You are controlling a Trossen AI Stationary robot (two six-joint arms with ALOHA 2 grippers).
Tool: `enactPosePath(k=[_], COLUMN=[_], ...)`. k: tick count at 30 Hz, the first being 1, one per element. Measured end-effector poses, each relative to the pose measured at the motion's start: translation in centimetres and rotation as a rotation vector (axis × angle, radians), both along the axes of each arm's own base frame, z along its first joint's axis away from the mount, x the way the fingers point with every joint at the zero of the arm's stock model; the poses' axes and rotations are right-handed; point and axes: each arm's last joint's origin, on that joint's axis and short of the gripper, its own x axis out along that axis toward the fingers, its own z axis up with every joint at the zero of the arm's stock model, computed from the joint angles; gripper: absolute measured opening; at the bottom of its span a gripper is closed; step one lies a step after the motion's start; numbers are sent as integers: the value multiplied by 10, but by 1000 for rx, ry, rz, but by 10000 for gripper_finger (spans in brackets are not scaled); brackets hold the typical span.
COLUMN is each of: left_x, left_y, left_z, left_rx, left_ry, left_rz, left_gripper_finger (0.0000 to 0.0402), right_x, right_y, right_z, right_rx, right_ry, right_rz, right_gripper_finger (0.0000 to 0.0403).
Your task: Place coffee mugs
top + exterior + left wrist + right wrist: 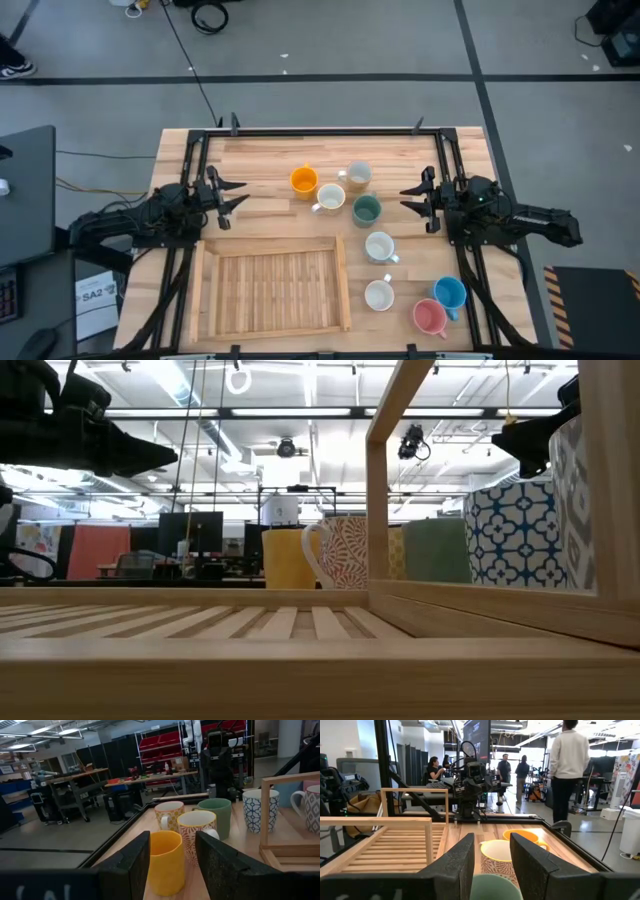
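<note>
Wooden planks are forming the table [270, 160], which is carrying a slatted wooden tray [272, 290] along its near edge, left of centre. Nearest on the right, a pink mug [429, 317] is sitting just beside a blue mug [450, 292], with a white mug [378, 295] a little to their left. Farther back, a patterned white mug [379, 246] is standing beside the tray's right rail. Beyond it, four mugs are clustering mid-table: a dark green mug [366, 209], a cream mug [331, 197], an orange mug [304, 180] and a pale grey mug [359, 175]. At the left edge, the left hand [232, 195] is hovering with its fingers parted, gripping nothing, pointing towards the cluster. At the right edge, the right hand [408, 198] is hovering likewise, fingers apart and empty, facing the cluster. Beyond the table, people [566, 765] are standing in an open workshop
</note>
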Motion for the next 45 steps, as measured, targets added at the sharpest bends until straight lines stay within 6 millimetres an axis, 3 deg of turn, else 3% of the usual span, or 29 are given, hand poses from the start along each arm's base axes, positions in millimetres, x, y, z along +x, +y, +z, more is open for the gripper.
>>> enactPosePath(k=[45], left_x=[0], left_y=[0], left_z=[0], left_rx=[-7], left_ry=[-3], left_rz=[0], left_gripper_finger=[164], right_x=[-2], right_y=[-1], right_z=[12], right_rx=[8], right_ry=[-122], right_rz=[-51], right_gripper_finger=[131])
